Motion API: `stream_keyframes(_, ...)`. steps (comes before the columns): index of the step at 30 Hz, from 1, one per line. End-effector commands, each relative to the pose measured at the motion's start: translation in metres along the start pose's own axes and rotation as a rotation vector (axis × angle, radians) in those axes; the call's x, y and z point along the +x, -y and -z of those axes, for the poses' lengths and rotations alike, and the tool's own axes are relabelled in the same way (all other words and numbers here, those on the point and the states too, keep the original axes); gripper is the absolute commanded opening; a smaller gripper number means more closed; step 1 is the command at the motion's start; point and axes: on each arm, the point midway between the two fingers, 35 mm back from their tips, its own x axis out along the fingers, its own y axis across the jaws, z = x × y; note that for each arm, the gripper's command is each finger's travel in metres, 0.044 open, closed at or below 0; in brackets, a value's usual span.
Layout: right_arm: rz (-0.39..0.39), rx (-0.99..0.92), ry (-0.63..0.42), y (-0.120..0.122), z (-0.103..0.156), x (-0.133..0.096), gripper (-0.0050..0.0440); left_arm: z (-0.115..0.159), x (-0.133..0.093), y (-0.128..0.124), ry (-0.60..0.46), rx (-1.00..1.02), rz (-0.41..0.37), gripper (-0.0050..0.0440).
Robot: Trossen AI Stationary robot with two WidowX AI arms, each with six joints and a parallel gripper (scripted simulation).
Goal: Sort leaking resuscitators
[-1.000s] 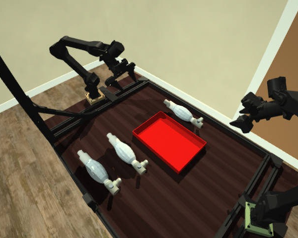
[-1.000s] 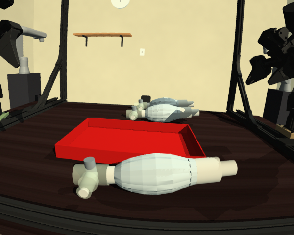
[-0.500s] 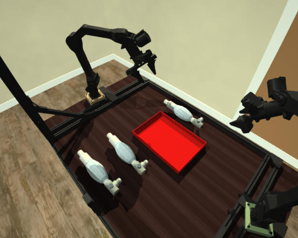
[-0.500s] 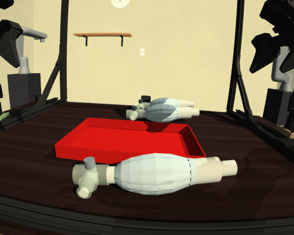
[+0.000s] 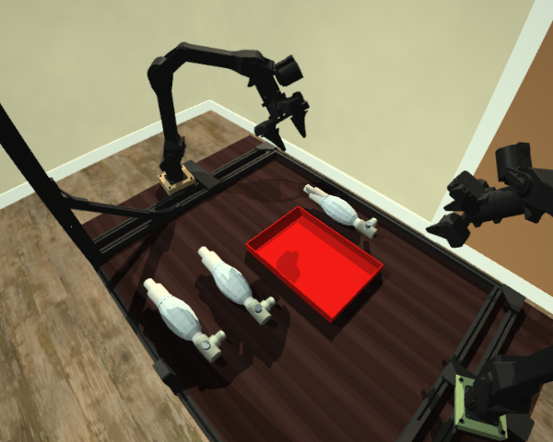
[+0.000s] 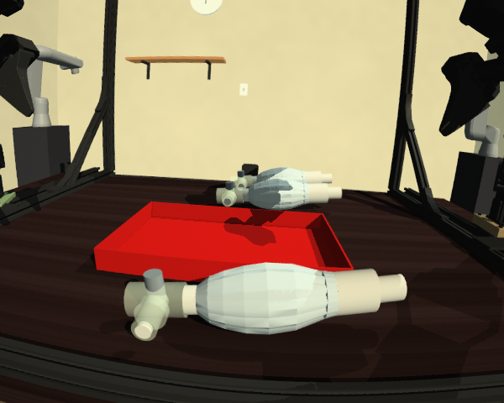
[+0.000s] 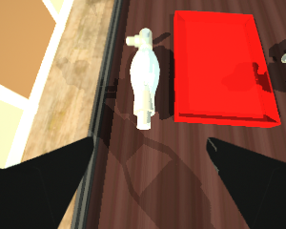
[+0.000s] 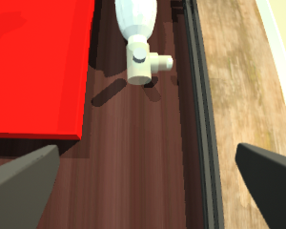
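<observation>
The first unit (image 5: 338, 209) (image 6: 265, 299) (image 7: 144, 72) (image 8: 136, 16) lies on the table between the red tray (image 5: 334, 285) (image 6: 178, 238) (image 7: 210, 62) (image 8: 38, 72) and the table's edge, its side port towards that edge. The middle unit (image 5: 231, 283) (image 6: 278, 195) lies on the tray's other side. The outer unit (image 5: 176, 316) (image 6: 286, 172) lies beyond it. All three bags look rounded. The tray is flat and holds nothing. My left gripper (image 5: 294, 141) (image 7: 150, 142) is open and empty, raised near the first unit's tail end. My right gripper (image 5: 437, 218) (image 8: 149, 153) is open and empty, raised beyond its valve end. Plug depths are unclear.
A dark frame rail (image 5: 386, 226) (image 6: 252, 381) (image 7: 105, 72) (image 8: 200, 95) runs along the table's edge beside the first unit. The middle and outer units lie roughly parallel with a narrow gap. A dark frame post (image 5: 24, 147) stands beyond the outer unit's side.
</observation>
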Motion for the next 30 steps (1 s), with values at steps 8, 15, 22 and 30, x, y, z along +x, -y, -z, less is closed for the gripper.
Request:
stream_keyframes(8, -0.002, 0.002, -0.002, -0.001, 0.0, 0.0, 0.0409, -0.016, 0.026, 0.012, -0.035, -0.004, 0.02, 0.044)
stream_keyframes(15, -0.002, 0.002, -0.002, -0.001, 0.0, 0.0, 0.0409, -0.051, 0.071, 0.078, -0.074, 0.015, 0.032, 0.044)
stream_keyframes(22, -0.002, 0.002, -0.002, -0.001, 0.0, 0.0, 0.0409, -0.056, 0.077, 0.089, -0.077, 0.018, 0.032, 0.044)
stream_keyframes(30, 0.0, 0.003, -0.002, 0.0, 0.001, 0.0, 0.0409, -0.081, 0.108, 0.175, -0.08, 0.045, 0.04, 0.044)
